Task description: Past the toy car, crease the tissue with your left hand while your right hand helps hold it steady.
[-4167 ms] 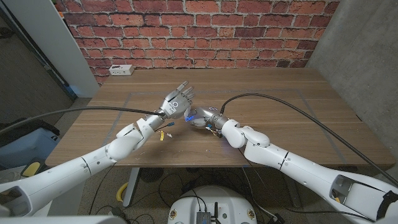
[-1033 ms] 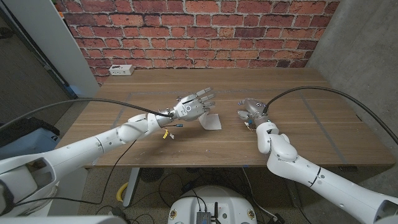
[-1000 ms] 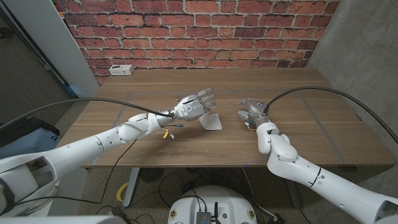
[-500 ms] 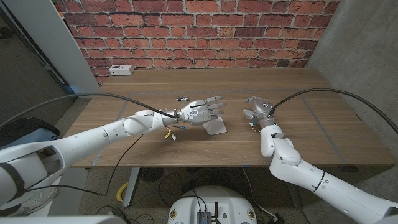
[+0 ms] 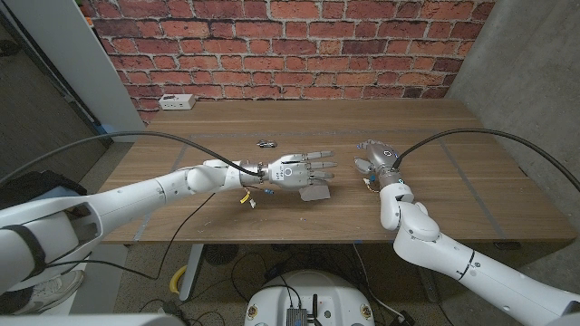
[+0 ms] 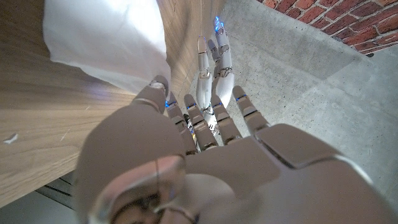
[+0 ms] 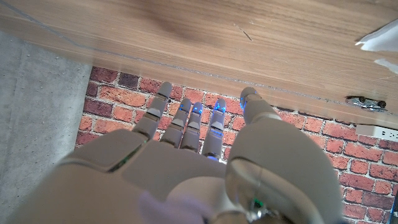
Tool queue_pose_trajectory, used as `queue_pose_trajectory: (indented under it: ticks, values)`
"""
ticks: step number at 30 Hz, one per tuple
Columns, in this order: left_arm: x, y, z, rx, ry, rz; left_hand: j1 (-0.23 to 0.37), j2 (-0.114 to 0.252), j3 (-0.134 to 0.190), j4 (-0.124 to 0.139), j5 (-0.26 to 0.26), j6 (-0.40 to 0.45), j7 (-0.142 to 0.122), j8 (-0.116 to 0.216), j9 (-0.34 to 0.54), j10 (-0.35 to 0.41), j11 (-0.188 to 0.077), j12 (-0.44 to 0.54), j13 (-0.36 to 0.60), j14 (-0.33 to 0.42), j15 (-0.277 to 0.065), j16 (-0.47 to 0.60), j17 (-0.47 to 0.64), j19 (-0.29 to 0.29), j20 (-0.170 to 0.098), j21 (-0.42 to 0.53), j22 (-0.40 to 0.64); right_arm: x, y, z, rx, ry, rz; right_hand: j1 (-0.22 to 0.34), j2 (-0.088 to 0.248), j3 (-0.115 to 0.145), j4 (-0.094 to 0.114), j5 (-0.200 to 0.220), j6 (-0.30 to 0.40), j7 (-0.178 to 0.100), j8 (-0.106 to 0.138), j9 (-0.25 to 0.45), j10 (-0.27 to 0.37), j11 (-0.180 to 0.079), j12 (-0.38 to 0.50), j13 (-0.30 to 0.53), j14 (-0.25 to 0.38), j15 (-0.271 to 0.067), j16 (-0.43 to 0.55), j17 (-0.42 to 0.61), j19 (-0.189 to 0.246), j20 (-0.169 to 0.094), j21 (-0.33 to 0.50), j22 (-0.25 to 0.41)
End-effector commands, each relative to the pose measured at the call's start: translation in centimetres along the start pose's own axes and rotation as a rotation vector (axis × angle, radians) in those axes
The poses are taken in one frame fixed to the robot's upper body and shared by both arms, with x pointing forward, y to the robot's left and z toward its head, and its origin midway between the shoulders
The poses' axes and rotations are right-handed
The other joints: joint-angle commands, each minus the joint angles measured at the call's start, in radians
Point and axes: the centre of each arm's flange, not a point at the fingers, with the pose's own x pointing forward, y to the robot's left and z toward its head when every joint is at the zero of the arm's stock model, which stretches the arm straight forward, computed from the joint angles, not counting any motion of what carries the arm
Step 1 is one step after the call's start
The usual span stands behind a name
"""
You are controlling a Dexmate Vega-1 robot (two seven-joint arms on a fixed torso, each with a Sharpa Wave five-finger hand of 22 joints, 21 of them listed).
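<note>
Head view first: the left hand [image 5: 304,168] hangs with fingers spread and straight over the tissue [image 5: 316,191], holding it by thumb and fingers, where half a second ago it sat a little nearer the left edge and the tissue stood up more as a tented fold; now the sheet hangs from the hand above the bench [image 5: 435,195], near its front edge and about midway along. The right hand [image 5: 374,157] stands well apart toward the right edge, fingers loosely curled and empty, no longer steadying the sheet as it did four seconds back. The toy car [image 5: 265,142] sits nearer the far edge than the tissue does, its long axis roughly parallel to the front edge. The tissue's long side also runs roughly along that front edge. Left wrist view: the left hand's fingers [image 6: 214,112] reach out wide apart, the white tissue [image 6: 106,43] hanging just beside them. Right wrist view: the right hand [image 7: 205,155] is open and grips nothing, with a corner of the tissue [image 7: 379,43] and the toy car [image 7: 360,101] well away across the wood.
</note>
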Motion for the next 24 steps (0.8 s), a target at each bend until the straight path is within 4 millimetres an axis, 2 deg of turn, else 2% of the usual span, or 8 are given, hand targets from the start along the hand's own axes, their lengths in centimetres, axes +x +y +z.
queue_pose_trajectory:
  ticks: [1,4,10,12,14,16,18,24]
  values:
    - [0.2,0.0,0.4,0.046,0.042,-0.019,-0.031,-0.001,-0.02,0.015,0.002,-0.128,0.004,0.004,0.0,-0.072,0.013,-0.015,0.004,-0.026,-0.109,-0.002,0.005,-0.013,-0.002,0.003,0.003,0.2,-0.2,0.3,-0.003,-0.009,-0.003,-0.002,0.003,0.009,-0.004,-0.006,0.006,-0.006,0.002,0.003,0.005,0.001,0.003,0.002,0.007,-0.036,0.001,0.003,0.01,0.001,-0.002,0.003]
    - [0.1,0.0,0.2,0.055,0.092,-0.028,-0.069,0.039,-0.016,0.048,0.007,-0.201,0.017,0.008,-0.001,-0.125,0.039,-0.02,0.004,-0.054,-0.08,-0.002,0.013,-0.024,0.016,0.0,0.004,0.3,-0.2,0.4,0.0,-0.012,0.001,-0.001,0.002,0.011,-0.005,-0.006,0.007,-0.006,0.002,0.003,0.005,0.0,0.003,0.002,0.008,-0.037,0.0,0.002,0.01,0.002,-0.002,0.003]
    - [-0.1,0.2,-0.5,0.05,0.241,-0.038,-0.104,0.079,0.006,0.097,0.009,-0.227,0.035,0.019,0.0,-0.136,0.042,-0.01,0.004,-0.058,-0.071,0.008,0.021,-0.028,0.017,0.002,0.006,0.5,-0.3,0.6,0.006,-0.021,-0.009,-0.002,0.0,0.013,-0.005,-0.008,0.005,-0.007,0.001,0.003,0.006,0.0,0.003,0.002,0.008,-0.036,-0.001,0.002,0.011,0.001,-0.003,0.003]
    - [-0.2,0.3,-0.7,0.012,0.3,-0.048,-0.139,0.075,0.028,0.142,0.009,-0.206,0.05,0.032,0.001,-0.099,0.054,0.01,0.004,-0.035,-0.067,0.019,0.023,-0.023,0.019,0.008,0.009,0.6,-0.3,0.7,0.016,-0.028,-0.013,-0.003,0.002,0.014,-0.004,-0.008,0.005,-0.007,0.001,0.003,0.007,-0.001,0.004,0.002,0.01,-0.037,0.0,0.002,0.011,0.001,-0.004,0.003]
    - [-0.4,0.3,-0.9,-0.031,0.359,-0.065,-0.163,0.069,0.041,0.167,0.011,-0.172,0.07,0.044,0.001,-0.069,0.061,0.023,0.005,-0.012,-0.063,0.026,0.022,-0.021,0.019,0.012,0.011,0.6,-0.4,0.7,0.032,-0.032,-0.025,-0.005,0.003,0.015,-0.002,-0.008,0.007,-0.006,0.001,0.003,0.008,0.0,0.004,0.001,0.01,-0.037,0.0,0.003,0.011,0.001,-0.004,0.003]
    - [-0.6,0.2,-1.0,-0.074,0.406,-0.08,-0.175,0.065,0.045,0.177,0.011,-0.161,0.071,0.046,0.001,-0.054,0.067,0.029,0.005,0.0,-0.056,0.029,0.021,-0.019,0.022,0.014,0.011,0.6,-0.5,0.8,0.054,-0.041,-0.031,-0.006,0.004,0.016,-0.001,-0.009,0.007,-0.006,0.001,0.003,0.009,0.0,0.004,0.001,0.014,-0.037,0.001,0.004,0.014,-0.002,-0.004,0.003]
    - [-0.8,0.2,-1.0,-0.122,0.458,-0.089,-0.202,0.061,0.055,0.198,0.012,-0.106,0.082,0.061,0.001,-0.023,0.078,0.041,0.005,0.025,-0.046,0.033,0.017,-0.017,0.028,0.018,0.012,0.6,-0.5,0.9,0.079,-0.052,-0.044,-0.007,0.005,0.016,0.0,-0.009,0.008,-0.006,0.001,0.003,0.01,0.0,0.005,0.001,0.016,-0.037,0.002,0.004,0.015,-0.002,-0.004,0.003]
    - [-1.3,0.2,-1.3,-0.31,0.563,-0.115,-0.248,0.054,0.092,0.221,0.014,0.019,0.127,0.084,0.002,0.07,0.094,0.073,0.009,0.102,-0.034,0.043,0.008,0.012,0.037,0.038,0.013,0.7,-0.5,1.6,0.139,-0.089,-0.054,-0.011,0.007,0.019,0.003,-0.01,0.012,-0.005,0.003,0.003,0.018,0.001,0.007,0.001,0.022,-0.038,0.004,0.005,0.019,-0.003,-0.004,0.003]
